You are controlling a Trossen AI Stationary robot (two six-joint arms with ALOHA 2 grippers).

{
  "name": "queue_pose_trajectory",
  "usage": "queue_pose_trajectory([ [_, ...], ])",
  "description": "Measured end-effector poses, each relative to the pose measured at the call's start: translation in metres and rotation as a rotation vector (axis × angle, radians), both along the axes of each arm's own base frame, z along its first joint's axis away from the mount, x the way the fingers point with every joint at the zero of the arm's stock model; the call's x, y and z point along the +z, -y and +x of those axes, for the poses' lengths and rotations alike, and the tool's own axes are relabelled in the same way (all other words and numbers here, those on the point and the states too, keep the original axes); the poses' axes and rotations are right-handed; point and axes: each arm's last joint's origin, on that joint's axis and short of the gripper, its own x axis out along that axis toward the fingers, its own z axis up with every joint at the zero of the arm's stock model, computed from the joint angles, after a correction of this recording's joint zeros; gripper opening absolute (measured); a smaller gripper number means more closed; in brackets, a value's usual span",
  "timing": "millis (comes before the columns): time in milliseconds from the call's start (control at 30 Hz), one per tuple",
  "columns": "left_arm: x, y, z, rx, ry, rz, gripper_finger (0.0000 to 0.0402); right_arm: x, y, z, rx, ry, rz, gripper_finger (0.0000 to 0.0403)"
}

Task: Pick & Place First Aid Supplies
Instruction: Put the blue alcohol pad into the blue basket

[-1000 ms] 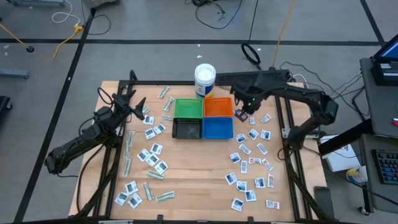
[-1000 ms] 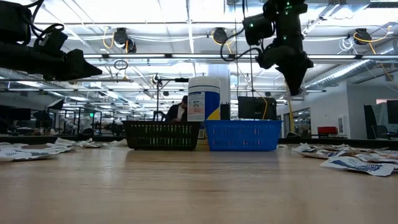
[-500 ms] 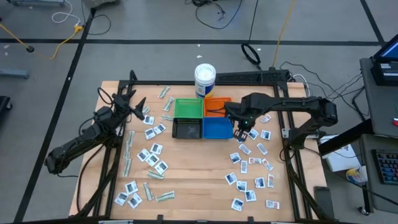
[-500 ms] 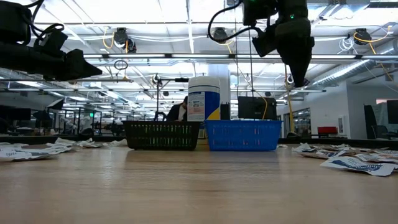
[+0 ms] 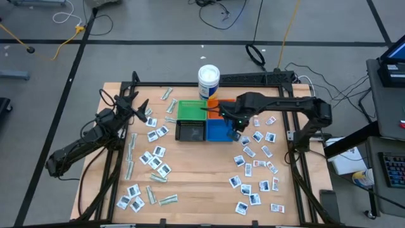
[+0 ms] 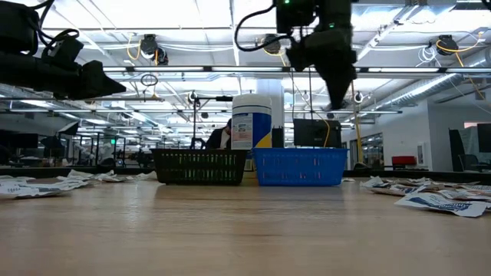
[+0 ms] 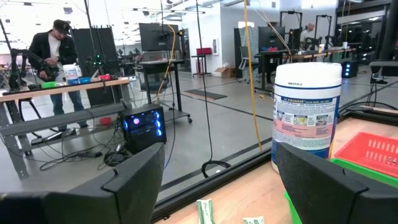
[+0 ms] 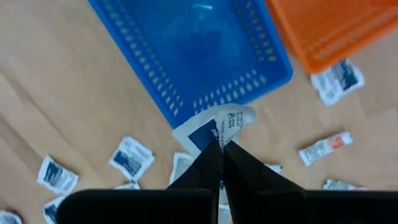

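Right gripper [image 8: 219, 148] is pinched tight on one white packet with dark blue print [image 8: 214, 127], which sticks out past the fingertips in the right wrist view. Seen from above, this gripper [image 5: 235, 125] hangs at the right-hand edge of the blue bin [image 5: 219, 130], raised well off the table in the low view [image 6: 335, 96]. From the wrist camera the blue bin's near corner [image 8: 186, 109] lies just beyond the packet, and the orange bin [image 8: 323, 28] sits further off beside it. My read is that the packet is on its way to a bin and has yet to be let go.

Moving outward, at about 4 to 6 o'clock from the gripper on the overhead picture, a loose scatter of white packets [image 5: 254, 166] covers the right half of the table [image 5: 196, 183]. At about 8 to 9 o'clock, past the black bin [image 5: 190, 130] and green bin [image 5: 191, 109], a second scatter of packets and slim pale-green strips [image 5: 149, 161] lies on the left half. The blue bin's floor looks bare from the wrist camera, so the sorting appears barely begun and dozens of pieces remain.

Left gripper [image 5: 140, 111] waits over the far-left part of the table, fingers spread and empty. A white tub [image 5: 208, 80] stands at 12 o'clock behind the bins.
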Motion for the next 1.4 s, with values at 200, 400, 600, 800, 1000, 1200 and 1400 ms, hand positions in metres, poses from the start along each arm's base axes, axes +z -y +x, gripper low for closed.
queue_pose_trajectory([
  [200,0.0,0.0,0.0,0.0,0.0,0.0,0.0308,0.005,0.011,0.028,-0.017,0.004,-0.001,0.0004],
  [400,0.0,0.0,0.0,0.0,0.0,0.0,0.0308,-0.001,0.019,0.05,-0.026,0.004,-0.001,0.0004],
  [600,0.0,0.0,0.0,0.0,0.0,0.0,0.0308,-0.031,0.019,0.064,-0.017,-0.014,-0.003,0.0004],
  [800,0.0,0.0,0.0,0.0,0.0,0.0,0.0308,-0.055,0.014,0.069,-0.004,0.058,-0.016,0.0003],
  [1000,0.0,0.0,0.0,0.0,0.0,0.0,0.0308,-0.082,0.011,0.067,0.003,0.07,-0.02,0.0002],
  [1200,0.0,0.0,0.0,0.0,0.0,0.0,0.0308,-0.091,0.012,0.064,0.0,0.07,-0.021,0.0003],
  [1400,0.0,0.0,0.0,0.0,0.0,0.0,0.0308,-0.091,0.011,0.064,0.002,0.072,-0.001,0.0037],
])
